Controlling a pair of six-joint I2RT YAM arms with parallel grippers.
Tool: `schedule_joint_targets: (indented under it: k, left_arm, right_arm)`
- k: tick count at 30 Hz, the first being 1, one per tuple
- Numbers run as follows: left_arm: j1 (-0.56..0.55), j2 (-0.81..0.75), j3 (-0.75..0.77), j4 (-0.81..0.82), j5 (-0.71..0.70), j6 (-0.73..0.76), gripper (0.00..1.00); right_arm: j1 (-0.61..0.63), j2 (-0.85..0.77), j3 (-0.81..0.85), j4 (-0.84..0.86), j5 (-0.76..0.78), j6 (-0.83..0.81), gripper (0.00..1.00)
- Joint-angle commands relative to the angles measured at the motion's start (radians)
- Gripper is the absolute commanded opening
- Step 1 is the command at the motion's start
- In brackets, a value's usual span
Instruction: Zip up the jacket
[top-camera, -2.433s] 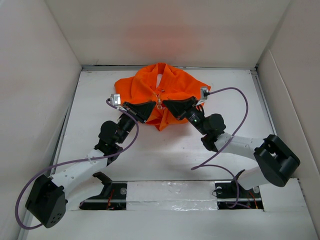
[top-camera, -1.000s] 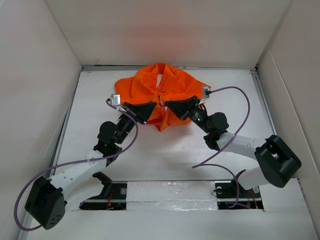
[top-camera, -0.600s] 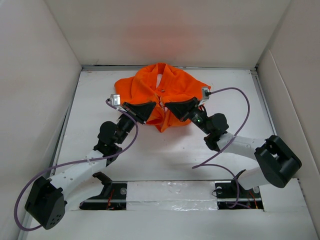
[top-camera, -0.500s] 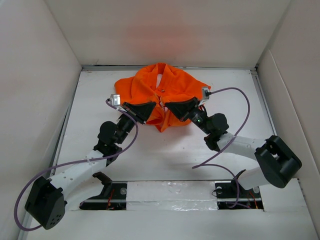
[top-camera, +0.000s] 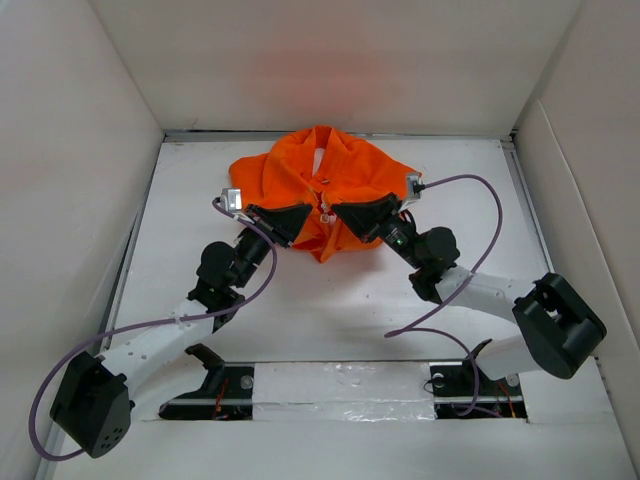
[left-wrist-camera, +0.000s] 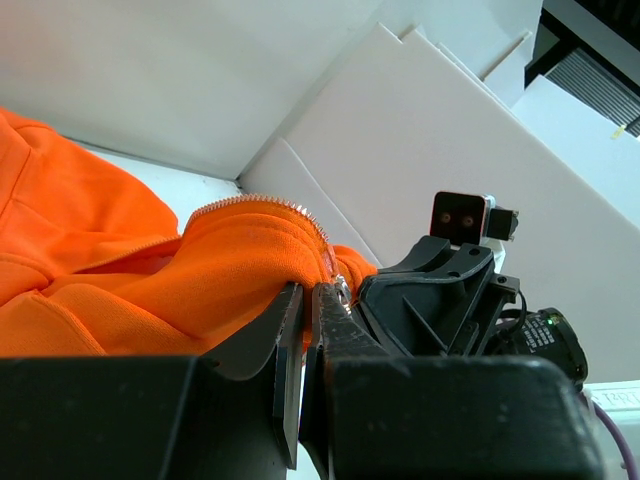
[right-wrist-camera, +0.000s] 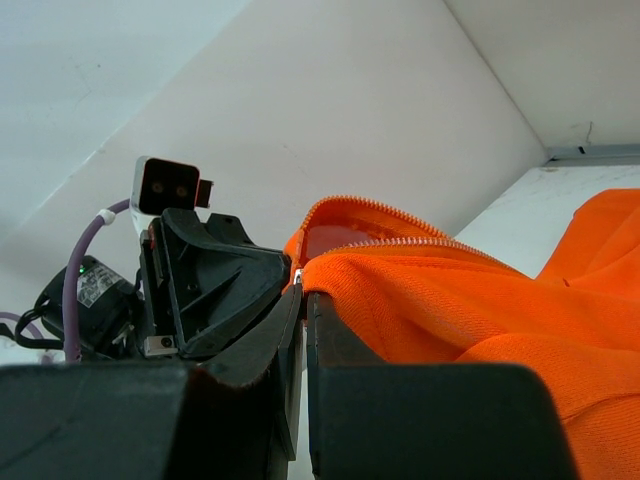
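Swings the right arm (top-camera: 490, 292) a shade farther outward at the elbow than moments ago, with little else shifted. Hems the white table (top-camera: 200, 230) on three sides with plain white walls (top-camera: 330, 60). Finds the orange jacket (top-camera: 345, 165) bunched at the table's far middle, collar toward the back wall. Brings the left arm (top-camera: 150, 345) and its partner in from either side, purple cables (top-camera: 496, 218) looping off both wrists. Clamps the left gripper (top-camera: 303, 213) and right gripper (top-camera: 338, 210) tight on the jacket's front beside the zipper, tips nearly meeting, each blocking part of the other's wrist view. Leaves silvery zipper teeth (left-wrist-camera: 265, 200) arching above the pinched folds.
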Motion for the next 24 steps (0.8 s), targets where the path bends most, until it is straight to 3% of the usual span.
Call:
schedule_joint_targets:
  k: [1, 24]
  left_arm:
    - [-0.005, -0.004, 0.02, 0.069, 0.013, 0.001, 0.0]
    - [-0.005, 0.013, 0.019, 0.086, 0.035, -0.006, 0.0]
  right_arm:
    - [0.009, -0.034, 0.037, 0.165, 0.007, -0.025, 0.0]
    - [0.009, -0.025, 0.052, 0.156, 0.006, -0.039, 0.0]
